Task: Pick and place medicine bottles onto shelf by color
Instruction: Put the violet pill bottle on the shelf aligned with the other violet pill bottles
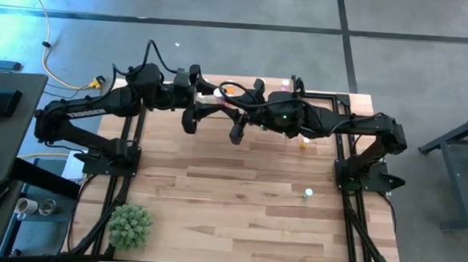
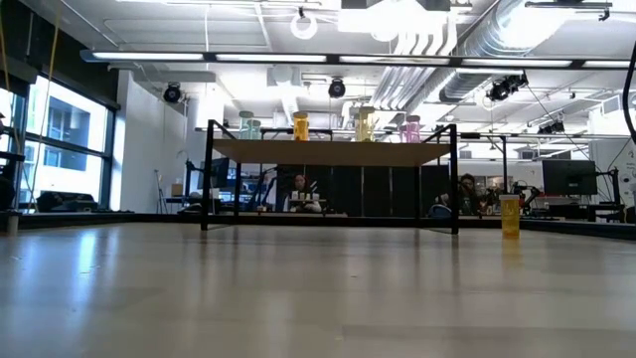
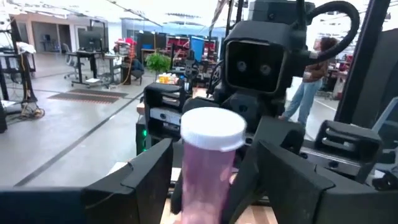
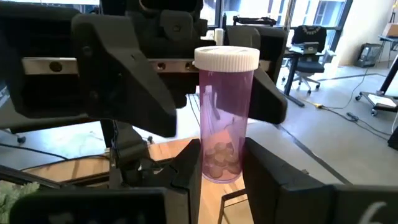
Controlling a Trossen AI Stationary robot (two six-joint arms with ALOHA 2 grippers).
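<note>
The right tool is clamped on a pink bottle, its two dark fingers pressing the lower body from either side. The bottle stands upright in the grip: a ribbed white cap over a translucent pink body, with small round pills heaped at its bottom.

The left tool faces it at close range with its fingers spread wide on either side of the same bottle; whether they touch it cannot be told.

From above, both tools meet over the desk toward 12 o'clock, beside the shelf.

On the shelf, seen at desk height, stand green, orange, yellow and pink bottles in a row. A yellow bottle stands on the desk off the shelf's 3 o'clock end. One green-lit bottle sits on the desk toward 4 o'clock.
</note>
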